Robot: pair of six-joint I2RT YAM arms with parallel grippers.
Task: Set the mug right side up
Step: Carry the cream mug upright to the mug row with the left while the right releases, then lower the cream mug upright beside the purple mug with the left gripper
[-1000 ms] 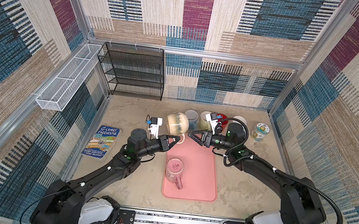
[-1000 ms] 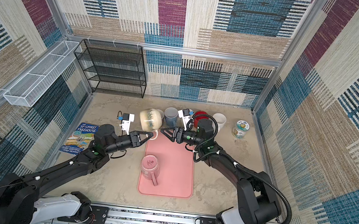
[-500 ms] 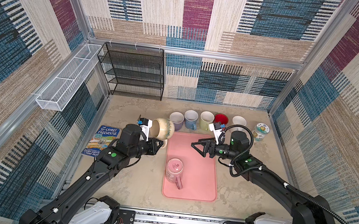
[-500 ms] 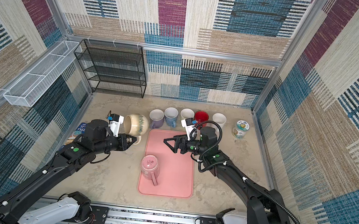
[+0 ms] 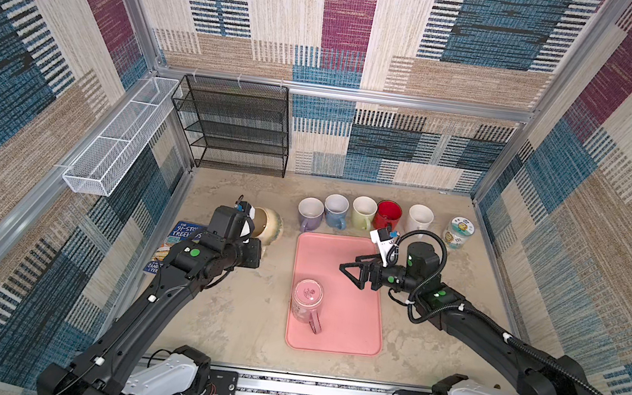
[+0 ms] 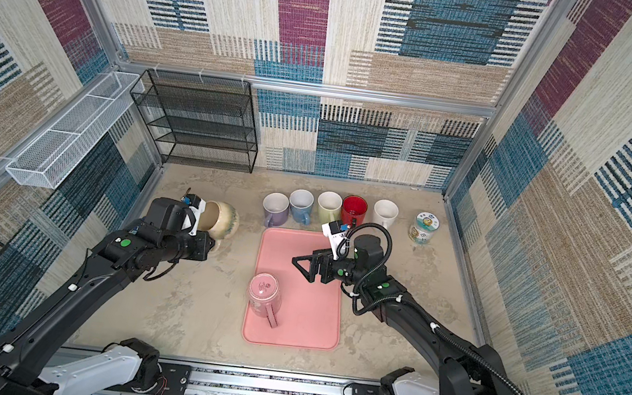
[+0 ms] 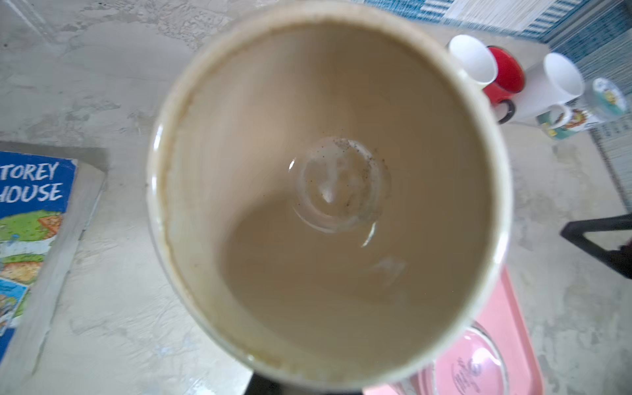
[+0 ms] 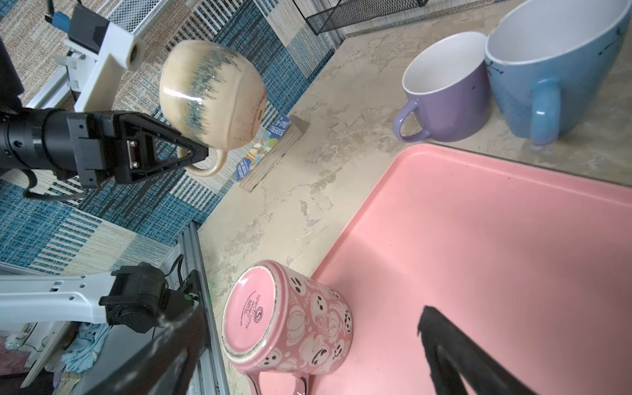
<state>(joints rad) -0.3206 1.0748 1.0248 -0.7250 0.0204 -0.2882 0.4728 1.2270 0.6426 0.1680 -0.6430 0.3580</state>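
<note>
- Right gripper has let go and backed off. Its jaws are wide apart and empty, over the tray.
- Left gripper alone is clamped on the handle of the cream mug, which has been carried to the tray's 10 o'clock, airborne and on its side.
- Handover looks done. Still needs rotating mouth-up and setting down.
- Pink mug sits upside down at the tray's 8 o'clock.
- Mottled beige table: row of upright mugs at 12, book at 9. Patchwork fabric walls.
</note>
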